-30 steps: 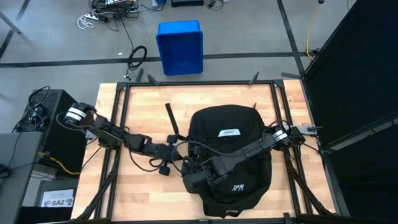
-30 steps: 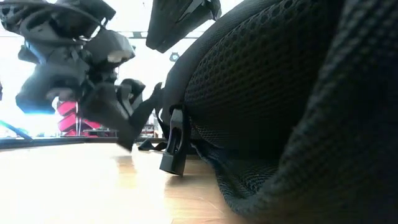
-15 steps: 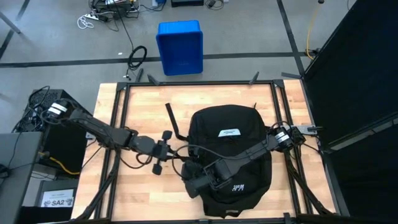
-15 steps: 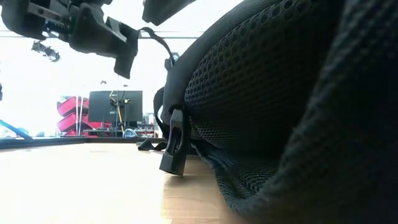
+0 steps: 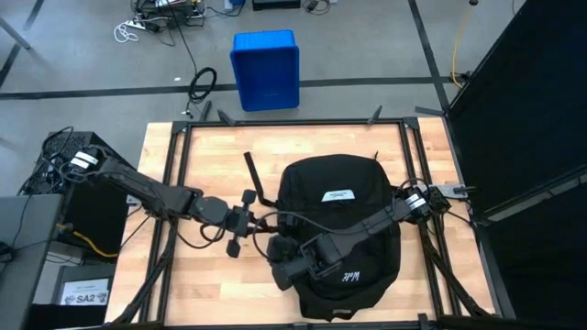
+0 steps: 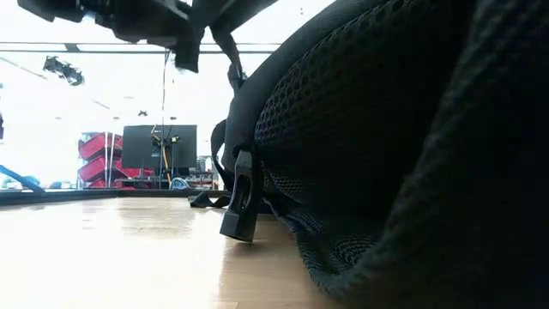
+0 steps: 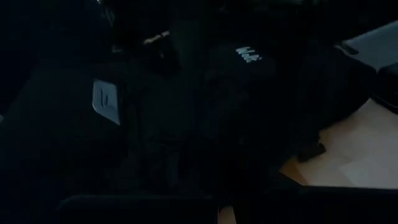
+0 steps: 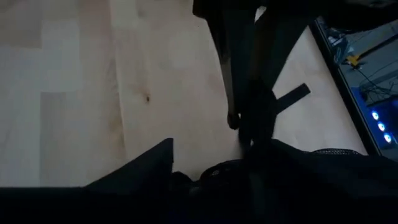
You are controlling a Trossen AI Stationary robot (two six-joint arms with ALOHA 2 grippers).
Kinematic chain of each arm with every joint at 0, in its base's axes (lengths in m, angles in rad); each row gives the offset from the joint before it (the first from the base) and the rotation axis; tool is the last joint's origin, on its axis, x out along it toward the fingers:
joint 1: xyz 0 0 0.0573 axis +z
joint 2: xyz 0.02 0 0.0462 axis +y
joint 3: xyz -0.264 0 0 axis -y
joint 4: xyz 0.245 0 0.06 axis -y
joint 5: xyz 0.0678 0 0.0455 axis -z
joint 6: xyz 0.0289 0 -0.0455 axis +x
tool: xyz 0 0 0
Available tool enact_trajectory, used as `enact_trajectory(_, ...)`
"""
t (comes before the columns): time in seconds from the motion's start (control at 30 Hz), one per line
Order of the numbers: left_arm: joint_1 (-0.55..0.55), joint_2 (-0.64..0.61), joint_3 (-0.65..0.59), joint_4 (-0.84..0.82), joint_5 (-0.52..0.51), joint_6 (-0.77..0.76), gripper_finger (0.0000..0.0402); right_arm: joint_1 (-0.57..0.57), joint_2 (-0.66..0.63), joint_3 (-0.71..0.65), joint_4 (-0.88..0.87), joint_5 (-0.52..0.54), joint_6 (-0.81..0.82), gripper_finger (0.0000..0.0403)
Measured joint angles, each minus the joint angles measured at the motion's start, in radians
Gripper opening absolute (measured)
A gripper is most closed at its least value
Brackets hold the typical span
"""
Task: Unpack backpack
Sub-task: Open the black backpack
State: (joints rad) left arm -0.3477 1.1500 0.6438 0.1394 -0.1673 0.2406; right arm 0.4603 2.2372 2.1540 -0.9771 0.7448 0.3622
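Where mesh padding bulges, the backpack [image 5: 339,197] lies rounded.

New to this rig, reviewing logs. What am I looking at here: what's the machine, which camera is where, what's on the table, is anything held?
Two dark robot arms work at a wooden table. One camera looks straight down, one sits at table-top height, and each wrist carries one. A black backpack lies on the table. The left gripper is shut at the bag's left edge, seemingly on a strap, though the grip itself is hard to make out. The right gripper sits at the bag's lower left, holding nothing visible. A blue bin stands on the floor beyond.
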Motion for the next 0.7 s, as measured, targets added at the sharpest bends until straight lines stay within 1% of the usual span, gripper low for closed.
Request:
enact_trajectory(0.1, 0.000, 0.000, 0.043, -0.045, 0.000, 0.016, 0.0000, -0.012, 0.000, 0.000, 0.000, 0.000, 0.002, 0.0278)
enact_trajectory(0.2, -0.002, 0.000, 0.072, -0.078, 0.000, 0.019, 0.0000, -0.027, 0.000, 0.000, -0.009, 0.000, 0.013, 0.0292)
enact_trajectory(0.3, -0.006, 0.000, 0.082, -0.089, 0.000, 0.020, 0.0000, -0.043, 0.000, 0.000, -0.025, 0.009, 0.041, 0.0291)
enact_trajectory(0.37, -0.013, 0.000, 0.082, -0.090, 0.000, 0.021, 0.0000, -0.053, 0.000, 0.000, -0.057, 0.019, 0.063, 0.0278)
enact_trajectory(0.43, -0.016, 0.000, 0.082, -0.095, 0.000, 0.021, 0.0000, -0.062, 0.000, 0.000, -0.089, 0.020, 0.076, 0.0252)
enact_trajectory(0.53, -0.020, 0.000, 0.082, -0.116, -0.004, 0.021, 0.0000, -0.068, 0.000, 0.000, -0.119, 0.022, 0.090, 0.0192)
enact_trajectory(0.6, -0.020, 0.000, 0.082, -0.120, -0.013, 0.021, 0.0000, -0.067, 0.000, 0.000, -0.121, 0.022, 0.089, 0.0139)
enact_trajectory(0.7, -0.020, 0.000, 0.082, -0.120, -0.016, 0.021, 0.0000, -0.056, 0.000, 0.000, -0.121, 0.021, 0.069, 0.0049)
